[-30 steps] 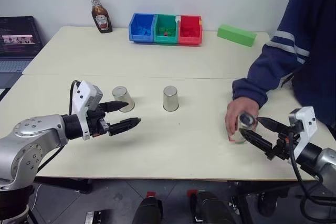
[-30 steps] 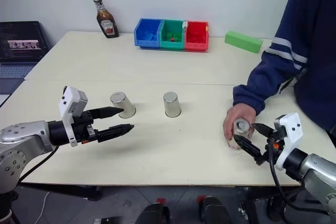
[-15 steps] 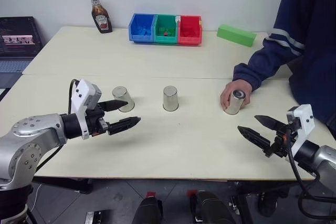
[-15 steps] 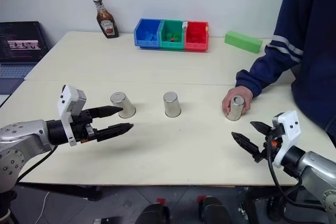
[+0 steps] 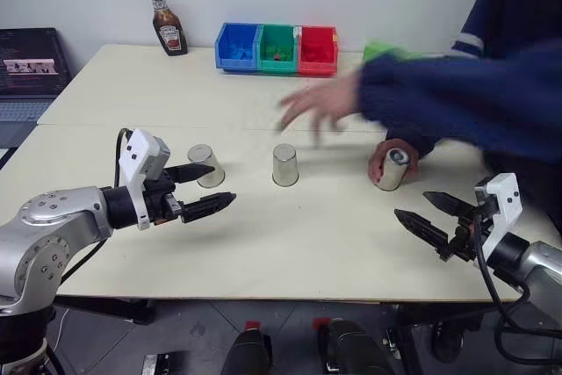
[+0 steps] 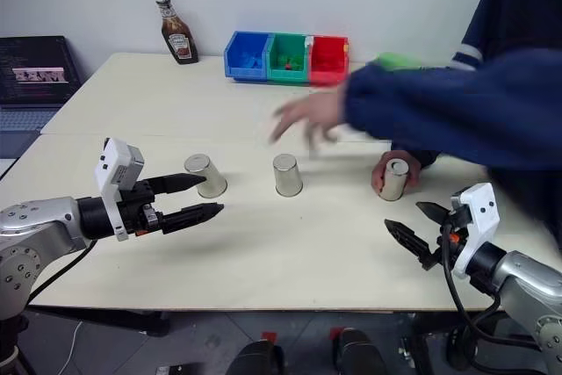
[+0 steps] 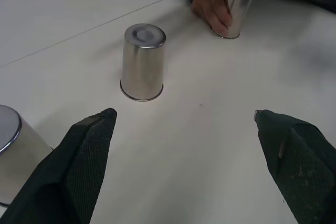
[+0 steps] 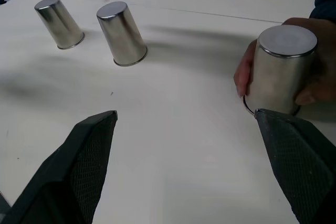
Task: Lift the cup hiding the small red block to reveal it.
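— Cups: where are they sitting?
— Three are standing upside down in a row on the surface (image 5: pixel 290 243): left cup (image 5: pixel 205 165), middle cup (image 5: pixel 284 164), and right cup (image 5: pixel 392 169), which a person's hand (image 5: pixel 383 157) is gripping.
— Grippers?
— Left gripper (image 5: pixel 205 189) is hovering beside the left cup, jaws apart; right gripper (image 5: pixel 429 217) is hanging near the right cup, jaws apart.

Three silver cups stand upside down on the desk: one (image 5: pixel 205 166) toward the left edge, one (image 5: pixel 284 165) in the middle, and one (image 5: pixel 392 169) toward the right edge, with a person's hand (image 5: pixel 383 160) around it. A second hand (image 5: pixel 318 110) is blurred above the desk, so two hands. Along the far edge sit one ketchup bottle (image 5: pixel 167 21), three storage bins, blue (image 5: pixel 237 46), green (image 5: pixel 278 46) and red (image 5: pixel 317 48), and one green block (image 5: pixel 383 48). One laptop (image 5: pixel 32 72) lies off the far left corner.
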